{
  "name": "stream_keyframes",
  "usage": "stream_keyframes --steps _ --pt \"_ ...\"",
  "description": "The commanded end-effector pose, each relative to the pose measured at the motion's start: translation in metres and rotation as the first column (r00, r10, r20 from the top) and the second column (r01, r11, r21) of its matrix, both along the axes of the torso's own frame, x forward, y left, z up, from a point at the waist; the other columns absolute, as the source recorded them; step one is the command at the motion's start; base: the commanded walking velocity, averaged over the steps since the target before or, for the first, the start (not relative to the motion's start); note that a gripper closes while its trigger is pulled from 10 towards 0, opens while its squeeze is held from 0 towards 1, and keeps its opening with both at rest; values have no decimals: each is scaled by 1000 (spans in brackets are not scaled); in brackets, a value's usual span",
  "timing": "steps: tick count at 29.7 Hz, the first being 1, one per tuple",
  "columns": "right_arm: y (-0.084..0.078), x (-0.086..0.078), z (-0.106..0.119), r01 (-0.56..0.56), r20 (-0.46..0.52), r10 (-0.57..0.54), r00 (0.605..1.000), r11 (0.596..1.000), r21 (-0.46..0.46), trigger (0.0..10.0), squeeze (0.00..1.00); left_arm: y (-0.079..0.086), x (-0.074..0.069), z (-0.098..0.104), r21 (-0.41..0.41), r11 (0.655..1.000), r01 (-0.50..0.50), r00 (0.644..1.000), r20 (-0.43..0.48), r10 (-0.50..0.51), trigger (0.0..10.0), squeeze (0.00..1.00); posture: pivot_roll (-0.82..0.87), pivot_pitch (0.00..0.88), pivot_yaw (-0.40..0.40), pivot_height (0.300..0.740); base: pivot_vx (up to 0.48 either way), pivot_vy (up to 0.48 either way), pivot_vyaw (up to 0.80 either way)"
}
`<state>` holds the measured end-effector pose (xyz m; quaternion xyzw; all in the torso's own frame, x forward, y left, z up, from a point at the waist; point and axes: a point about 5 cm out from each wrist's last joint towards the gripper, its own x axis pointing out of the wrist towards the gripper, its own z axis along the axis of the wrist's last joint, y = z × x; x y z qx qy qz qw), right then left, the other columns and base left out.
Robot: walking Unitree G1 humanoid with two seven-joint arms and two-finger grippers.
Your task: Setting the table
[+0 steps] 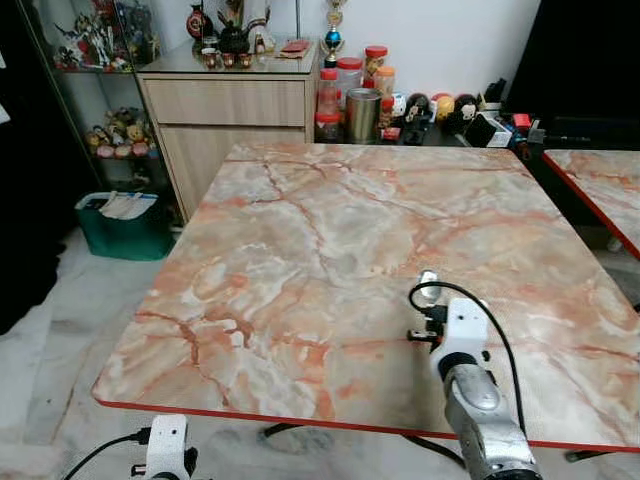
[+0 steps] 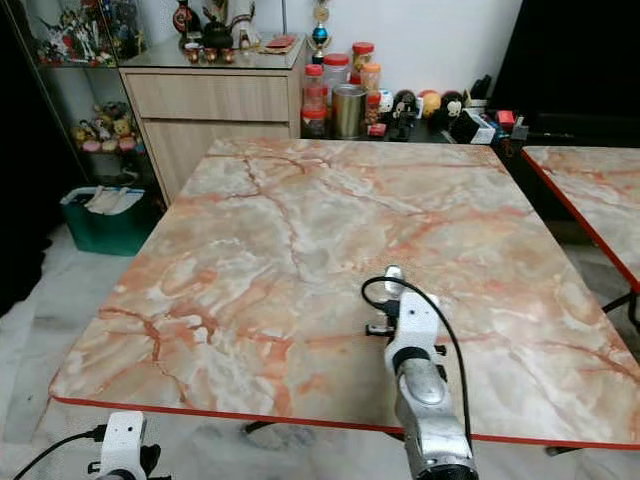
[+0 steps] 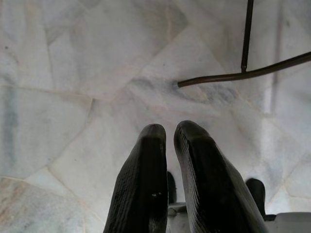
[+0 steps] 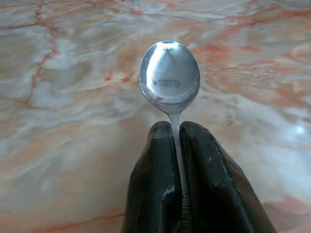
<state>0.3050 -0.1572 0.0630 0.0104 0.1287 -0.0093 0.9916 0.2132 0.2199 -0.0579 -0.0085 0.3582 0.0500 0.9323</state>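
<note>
A shiny metal spoon (image 4: 169, 77) sticks out bowl-first from between my right gripper's (image 4: 174, 128) two black fingers, which are shut on its handle. In the head views that arm reaches over the near right part of the marble table (image 1: 330, 230), and the spoon's bowl (image 1: 428, 286) shows just past the wrist, a little above the tabletop. My left gripper (image 3: 169, 131) hangs low by the table's front left corner, its fingers slightly apart over the pale floor tiles with nothing between them.
The table has a red rim along its front edge (image 1: 300, 418). A wooden cabinet (image 1: 228, 110) and several jars (image 1: 350, 90) stand behind it. A green bin (image 1: 120, 222) sits on the floor at the left. A second marble table (image 1: 600, 185) is at the right.
</note>
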Motion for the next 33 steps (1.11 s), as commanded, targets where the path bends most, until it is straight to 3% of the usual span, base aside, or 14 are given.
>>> stream_keyframes --steps 1,20,33 --pt "1 3 2 -10 0 10 1000 1000 -14 10000 0 3 -5 -2 6 1000 -21 1000 -9 21 10000 0 5 28 -52 740 0 0 0" --pt "3 -3 -2 15 32 -16 999 999 43 10000 0 22 -27 -9 33 997 -69 996 -51 71 10000 0 13 0 -27 740 0 0 0" --pt "2 -4 -4 22 36 -24 999 999 41 10000 0 23 -34 -12 38 998 -49 996 -72 52 10000 0 16 0 -23 740 0 0 0"
